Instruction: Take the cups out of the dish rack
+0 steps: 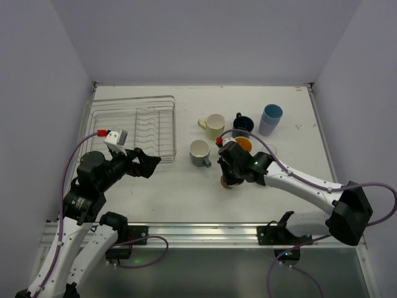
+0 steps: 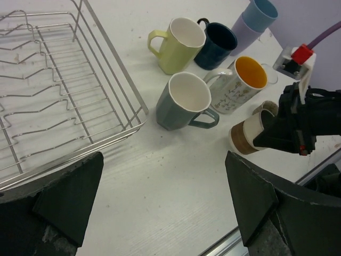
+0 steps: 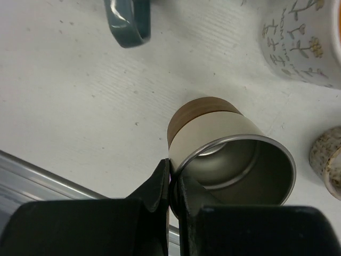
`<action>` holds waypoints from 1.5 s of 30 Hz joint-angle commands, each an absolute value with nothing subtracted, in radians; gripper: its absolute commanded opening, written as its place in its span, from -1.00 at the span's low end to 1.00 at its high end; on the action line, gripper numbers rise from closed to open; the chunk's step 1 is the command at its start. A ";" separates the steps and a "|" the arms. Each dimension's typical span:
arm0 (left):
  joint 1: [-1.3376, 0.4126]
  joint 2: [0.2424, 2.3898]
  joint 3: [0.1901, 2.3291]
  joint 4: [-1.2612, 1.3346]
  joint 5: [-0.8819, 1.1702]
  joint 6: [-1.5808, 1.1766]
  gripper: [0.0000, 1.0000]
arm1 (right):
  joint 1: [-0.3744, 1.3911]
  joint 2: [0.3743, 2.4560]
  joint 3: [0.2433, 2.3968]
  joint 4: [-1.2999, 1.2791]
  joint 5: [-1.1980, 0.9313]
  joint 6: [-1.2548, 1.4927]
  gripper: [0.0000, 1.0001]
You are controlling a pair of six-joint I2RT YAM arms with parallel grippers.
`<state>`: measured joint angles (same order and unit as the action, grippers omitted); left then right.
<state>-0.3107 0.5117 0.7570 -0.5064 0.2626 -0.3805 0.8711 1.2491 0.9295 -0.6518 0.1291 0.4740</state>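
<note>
Rack position first: the dish rack (image 1: 133, 127) sits at the upper left of the overhead frame, on the white table (image 1: 186, 198). Most of the cups stand in a cluster just right of centre. I can see a pale yellow mug (image 1: 214, 125), a grey mug (image 1: 200, 152) below it, a navy mug (image 1: 243, 123) and a white mug with an orange inside (image 1: 243, 144). At the upper right of the group, a light blue tumbler (image 1: 272, 112) is nested in a lavender tumbler (image 1: 267, 128).

My right gripper (image 3: 170, 180) is pinched tight on the rim of a tan tumbler (image 3: 224, 144), with one finger inside the steel-lined mouth and one outside. The tumbler tilts with its brown-banded base downward, just below the orange-inside mug in the overhead frame. I cannot tell whether its base touches the table. A speckled cup (image 3: 327, 160) shows at the right edge of that wrist view.

My left gripper (image 2: 165, 208) is spread wide and holds nothing, hovering near the rack's lower right corner.
</note>
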 commanded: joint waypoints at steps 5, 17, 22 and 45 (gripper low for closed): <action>-0.316 0.459 0.735 -0.578 0.305 -0.313 1.00 | 0.919 1.364 0.942 -0.660 0.204 0.468 -1.00; -0.314 0.440 0.748 -0.589 0.279 -0.319 1.00 | 1.017 1.491 1.008 -0.666 0.276 0.514 -0.15; -0.316 0.442 0.785 -0.589 0.281 -0.322 1.00 | 1.026 1.382 1.037 -0.704 0.308 0.529 0.46; -0.314 0.494 1.086 -0.477 0.218 -0.308 1.00 | 1.032 0.310 1.063 -0.580 0.590 0.472 0.98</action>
